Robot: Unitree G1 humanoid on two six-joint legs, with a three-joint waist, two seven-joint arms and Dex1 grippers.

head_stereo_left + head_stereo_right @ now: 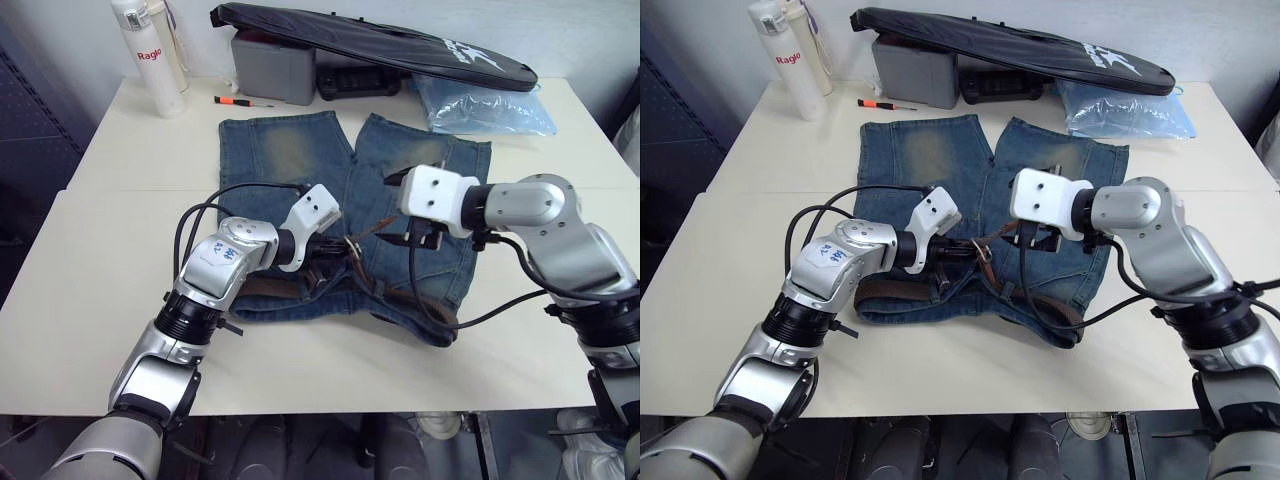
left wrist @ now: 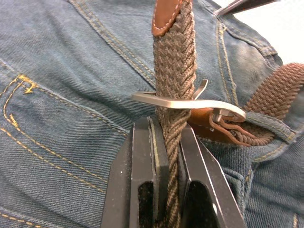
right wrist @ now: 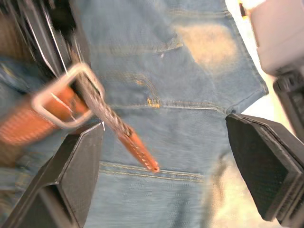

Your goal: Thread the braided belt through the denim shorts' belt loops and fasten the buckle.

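Up at the back of the table [image 1: 120, 150], at about 1 o'clock from the shorts, there's a pale blue plastic bag [image 1: 485, 108] with folded blue cloth inside it, and beside it a grey box [image 1: 272, 67] under a long black bag [image 1: 375, 42]. At 11 o'clock stands a white bottle [image 1: 150, 55], lid on; what's in it I can't tell.

Now the hands. The left hand [image 2: 166, 156] is clamped narrow on the braided belt [image 2: 175, 71], right behind the buckle [image 2: 190, 102], with the strap's tan leather tip already poking through the metal frame. The right hand [image 3: 166, 166] hangs wide open over the denim shorts [image 1: 290, 160], fingers well apart, gripping nothing, the belt tip sitting between them.

The shorts lie flat mid-table, waistband toward the robot, belt running along it through a belt loop [image 2: 270, 124] just beside the buckle.
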